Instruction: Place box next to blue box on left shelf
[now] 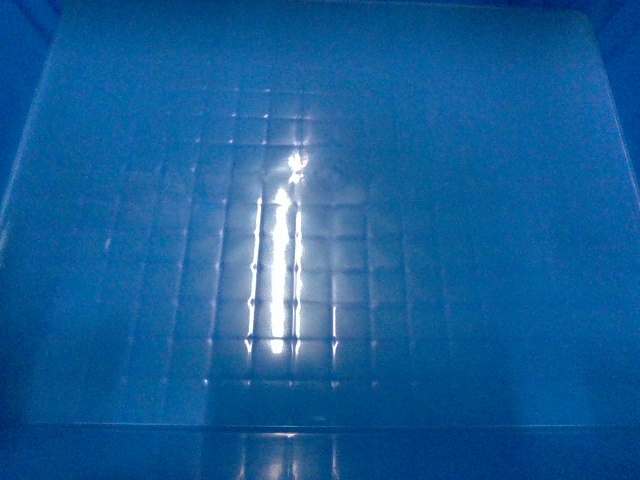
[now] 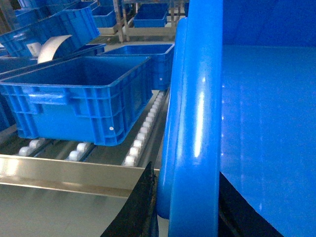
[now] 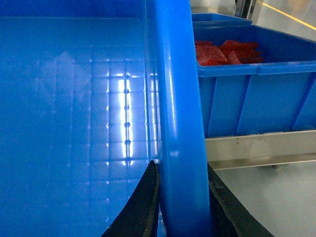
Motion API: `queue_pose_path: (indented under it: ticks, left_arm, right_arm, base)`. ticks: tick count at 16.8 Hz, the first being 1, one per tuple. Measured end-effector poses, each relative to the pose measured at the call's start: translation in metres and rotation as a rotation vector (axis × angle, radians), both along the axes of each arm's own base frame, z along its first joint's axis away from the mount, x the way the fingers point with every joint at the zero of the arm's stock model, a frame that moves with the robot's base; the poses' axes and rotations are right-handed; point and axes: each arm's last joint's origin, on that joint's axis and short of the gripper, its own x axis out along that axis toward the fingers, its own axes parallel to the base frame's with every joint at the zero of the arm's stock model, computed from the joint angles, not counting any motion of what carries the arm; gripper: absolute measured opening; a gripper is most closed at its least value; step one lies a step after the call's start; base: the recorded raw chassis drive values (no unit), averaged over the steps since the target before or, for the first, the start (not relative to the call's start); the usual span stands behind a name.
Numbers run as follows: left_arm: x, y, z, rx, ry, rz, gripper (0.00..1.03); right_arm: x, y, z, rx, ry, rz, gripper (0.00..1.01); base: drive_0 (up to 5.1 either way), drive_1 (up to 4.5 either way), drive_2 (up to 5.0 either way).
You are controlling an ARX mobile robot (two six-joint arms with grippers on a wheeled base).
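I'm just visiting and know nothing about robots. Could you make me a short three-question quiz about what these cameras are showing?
1. True or false: both grippers clamp the rim of the same box.
2. In the left wrist view, the empty crate on the shelf rests on: A) rollers, B) carpet, C) a stack of lids.
3. What colour are the items in the crate seen by the right wrist camera?

Key:
1. True: the left gripper and right gripper each pinch a rim between black fingers.
2. A.
3. Red.
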Motion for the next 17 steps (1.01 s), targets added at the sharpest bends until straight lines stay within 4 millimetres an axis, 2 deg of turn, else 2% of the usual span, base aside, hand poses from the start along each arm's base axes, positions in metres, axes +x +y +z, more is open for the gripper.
queue_pose_path:
  ticks: [6,10,17]
  left_arm:
    - [0.0,0.0,0.0002,-0.001,-0.002,0.0,0.2]
    - [0.0002,-0.0001,-0.0001,0.0,0.0,-0.001,0.2]
    - [0.0001,0.0,0.0,0.0,0.0,0.001,0.2]
  right_arm:
    - [0.0001,0.0,0.0001,0.001,-0.001,0.0,0.17]
    - [0.0,0.0,0.0,0.0,0.0,-0.001,0.17]
    - [0.0001,0.0,0.0001,0.0,-0.001,0.0,0.17]
  base:
    - [0.0,4.25,-4.2]
    - [-2.9,5.02,-1.9]
    - [-0.2,3.99,-4.4]
